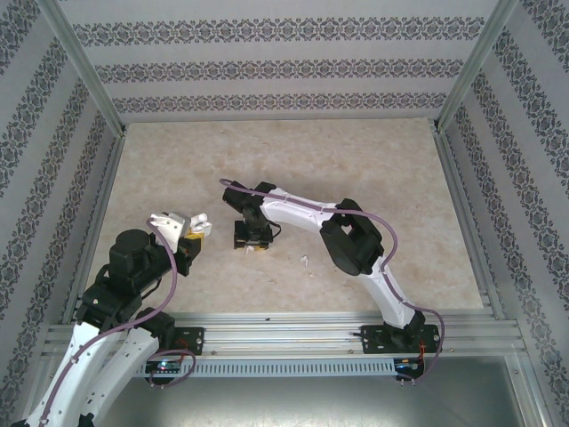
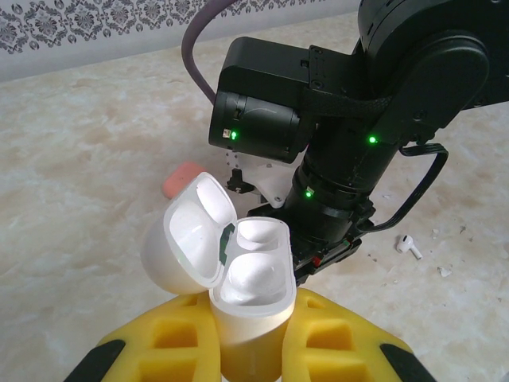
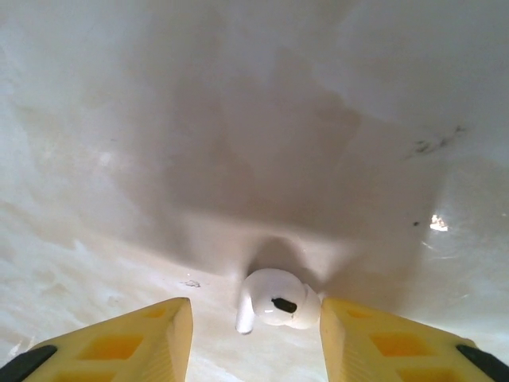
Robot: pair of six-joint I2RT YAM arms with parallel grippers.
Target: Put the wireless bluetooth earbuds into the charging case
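My left gripper [image 2: 253, 312] is shut on a white charging case [image 2: 256, 270], held upright with its lid [image 2: 191, 239] hinged open to the left. From above, the left gripper [image 1: 196, 234] holds the case [image 1: 201, 222] at the table's left. My right gripper [image 1: 252, 242] points straight down at the table's middle. Its yellow fingers [image 3: 151, 334] stand apart on either side of a white earbud [image 3: 278, 302] lying on the table. The right finger is at the earbud's tip and the left finger is clear of its stem. A second white earbud [image 2: 409, 246] [image 1: 304, 261] lies loose on the table.
A salmon-pink object [image 2: 181, 180] lies on the table behind the open lid, partly hidden. The right arm's black wrist [image 2: 334, 151] is close behind the case. Aluminium frame rails [image 1: 98, 205] and patterned walls bound the beige table [image 1: 356, 160].
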